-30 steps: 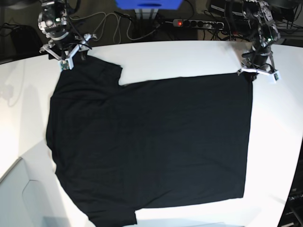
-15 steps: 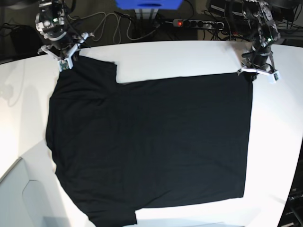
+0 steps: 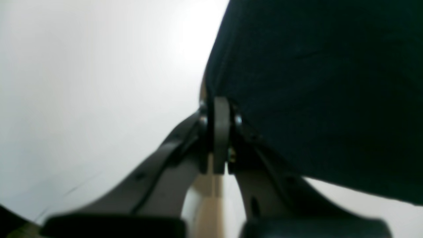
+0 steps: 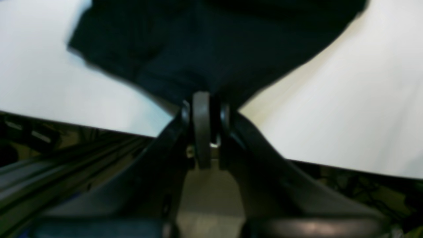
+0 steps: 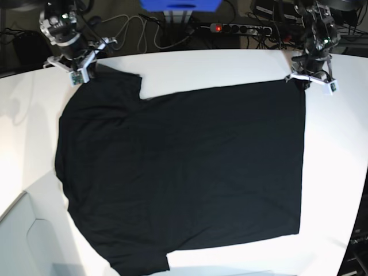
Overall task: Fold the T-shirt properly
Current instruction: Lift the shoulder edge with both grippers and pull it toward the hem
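The black T-shirt (image 5: 184,172) lies spread flat on the white table (image 5: 230,66), plain side up, collar end toward the left. My right gripper (image 5: 95,70) is at the far left corner, shut on the T-shirt's sleeve edge (image 4: 185,69); in the right wrist view the jaws pinch the dark cloth at the table edge. At the far right corner, my left gripper (image 5: 300,82) is shut on the T-shirt's hem corner (image 3: 297,82), and the left wrist view shows the fingertips (image 3: 220,114) pressed together with cloth between them.
A power strip (image 5: 238,27) and cables (image 5: 138,29) lie behind the table's far edge, with a blue object (image 5: 179,6) at the top middle. The table's curved edge runs along the right (image 5: 359,190). A grey panel (image 5: 29,241) sits at the bottom left.
My right gripper went from open over the sleeve to shut on it and rose slightly. The left gripper lifted the hem corner slightly toward the far edge, stretching the cloth.
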`<action>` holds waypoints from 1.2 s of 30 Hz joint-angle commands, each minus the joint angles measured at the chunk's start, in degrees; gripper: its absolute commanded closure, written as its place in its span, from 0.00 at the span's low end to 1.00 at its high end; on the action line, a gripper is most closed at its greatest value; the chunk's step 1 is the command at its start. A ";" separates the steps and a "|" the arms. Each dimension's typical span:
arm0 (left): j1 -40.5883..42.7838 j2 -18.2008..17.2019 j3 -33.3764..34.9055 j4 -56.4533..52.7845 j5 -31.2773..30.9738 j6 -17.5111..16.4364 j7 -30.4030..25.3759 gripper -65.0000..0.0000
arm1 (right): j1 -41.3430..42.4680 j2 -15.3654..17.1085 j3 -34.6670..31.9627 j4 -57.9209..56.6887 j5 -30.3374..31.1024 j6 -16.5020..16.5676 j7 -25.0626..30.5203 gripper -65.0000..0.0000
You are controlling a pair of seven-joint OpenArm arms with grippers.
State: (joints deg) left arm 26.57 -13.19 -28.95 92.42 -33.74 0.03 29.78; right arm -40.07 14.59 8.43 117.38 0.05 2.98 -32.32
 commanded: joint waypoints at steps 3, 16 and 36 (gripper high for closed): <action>0.99 -0.74 -0.37 2.65 -0.33 -0.08 -1.08 1.00 | -1.64 0.31 2.70 2.84 -0.10 0.84 0.80 1.00; 1.87 -0.83 -5.20 5.47 -0.33 -0.08 -0.55 1.00 | -8.06 0.31 6.65 3.01 -0.10 1.02 11.52 1.00; -3.40 -0.92 -4.85 5.47 -0.24 -0.08 -0.55 1.00 | 1.44 -1.97 6.48 2.75 -0.19 1.02 15.39 1.00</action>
State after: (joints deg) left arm 23.22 -13.34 -33.50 96.97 -33.69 -0.05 30.28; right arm -38.59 12.19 14.66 119.33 0.03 3.60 -18.48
